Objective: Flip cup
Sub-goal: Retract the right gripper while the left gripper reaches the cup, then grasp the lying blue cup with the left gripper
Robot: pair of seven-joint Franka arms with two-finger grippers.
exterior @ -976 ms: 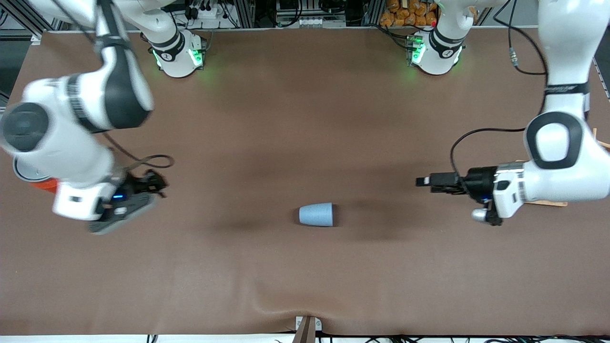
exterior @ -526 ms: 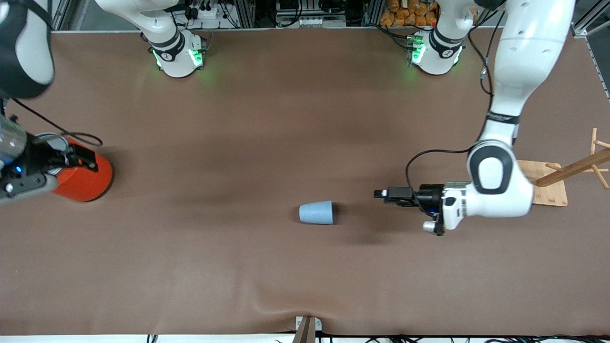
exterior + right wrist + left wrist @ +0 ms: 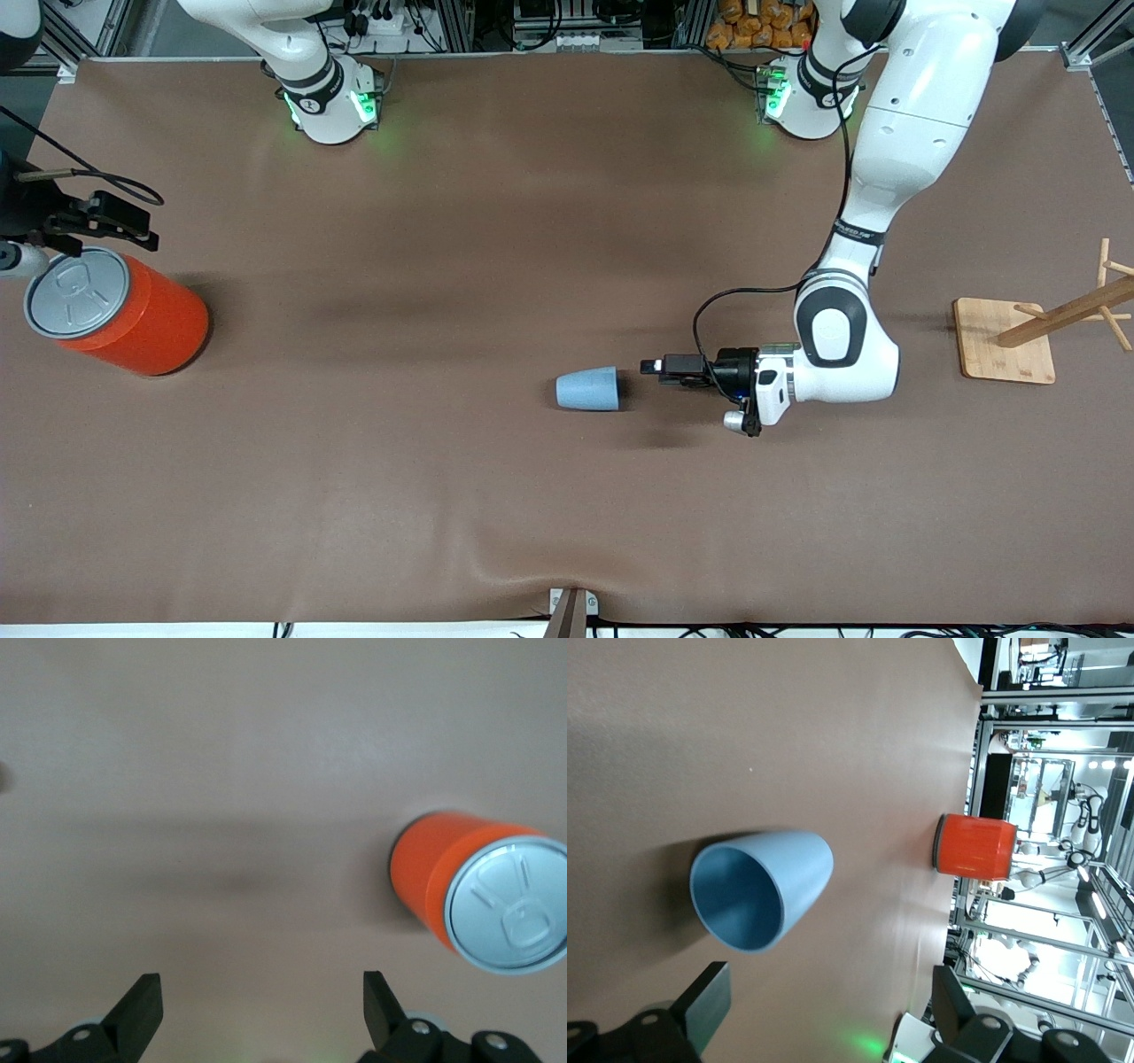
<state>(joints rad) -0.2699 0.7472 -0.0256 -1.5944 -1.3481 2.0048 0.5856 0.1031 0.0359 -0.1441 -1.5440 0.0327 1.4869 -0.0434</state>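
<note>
Front view, centre of frame: the cup (image 3: 587,389) lies on its side on the brown table (image 3: 532,221), its open mouth turned toward my left gripper (image 3: 653,367), which sits just beside that mouth at centre right, low over the table and apart from the cup. My left fingers (image 3: 709,1003) stand spread wide with nothing between them; in the left wrist view the cup's darker blue inside (image 3: 735,899) faces the camera, a little off the middle of the gap.

Step in hand, as I judge it: approach for the grasp. To do it well I would line the gap up with the rim, slide one finger inside the mouth and one outside the wall, pinch the wall lightly, then turn the wrist until the cup stands on its base. The tapered, light plastic may roll or skid away if I touch it before closing.

Upper left edge of the front view: my right gripper (image 3: 115,217) hangs over the table near the orange can (image 3: 115,310), its fingers (image 3: 142,1001) likewise spread and empty; this arm is drawing away to the left. Right edge: a wooden rack (image 3: 1045,332) on its board, well apart. Nothing stands between my left gripper and the cup.
</note>
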